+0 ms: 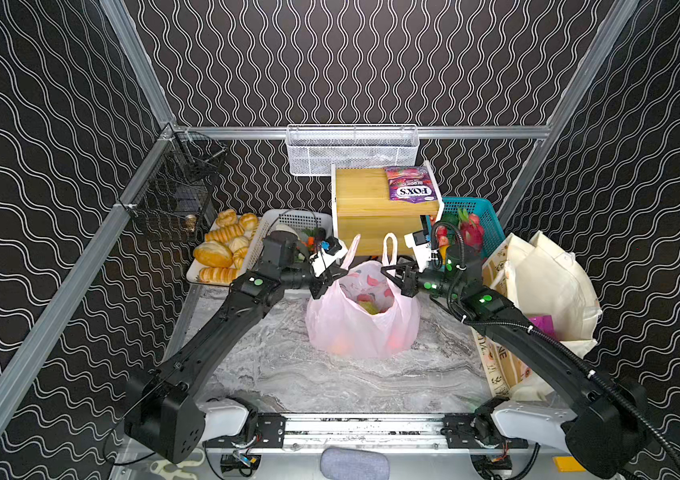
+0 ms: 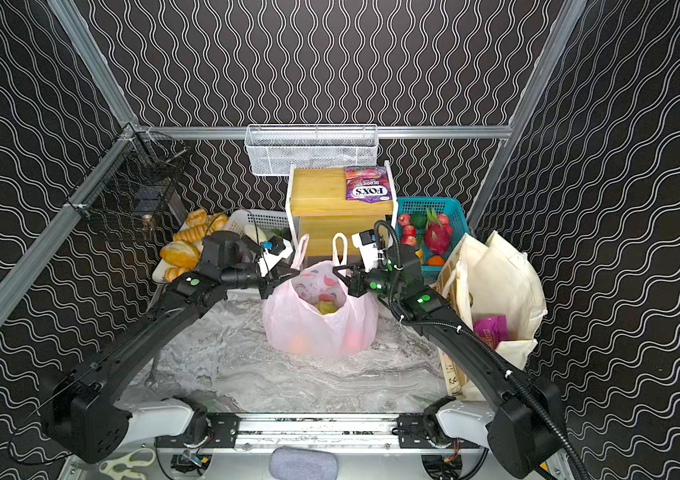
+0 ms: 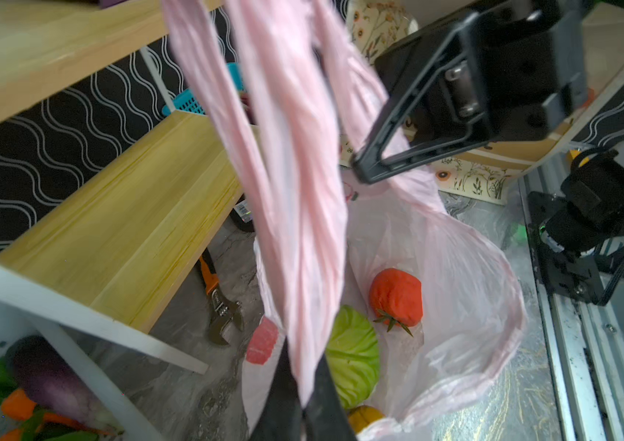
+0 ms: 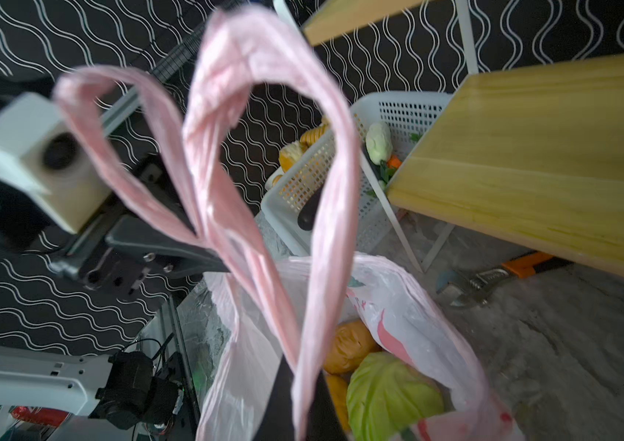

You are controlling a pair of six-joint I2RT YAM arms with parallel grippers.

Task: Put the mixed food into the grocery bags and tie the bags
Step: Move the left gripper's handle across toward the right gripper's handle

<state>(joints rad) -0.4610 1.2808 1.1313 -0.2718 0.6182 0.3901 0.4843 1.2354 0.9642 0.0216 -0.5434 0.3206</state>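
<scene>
The left hand (image 1: 341, 272) is clenched on one loop handle (image 1: 352, 249) of the pink bag (image 1: 357, 328). The right hand (image 1: 384, 271) is clenched on the other loop (image 1: 389, 246). Both loops stick up above the fingers. The pink bag sits open on the counter (image 1: 288, 365) between the arms, holding a cabbage (image 3: 352, 355), a tomato (image 3: 396, 298) and yellow vegetables (image 4: 348, 345). The cream tote (image 1: 546, 282) stands at the counter's right edge with a purple packet (image 1: 541, 325) inside.
</scene>
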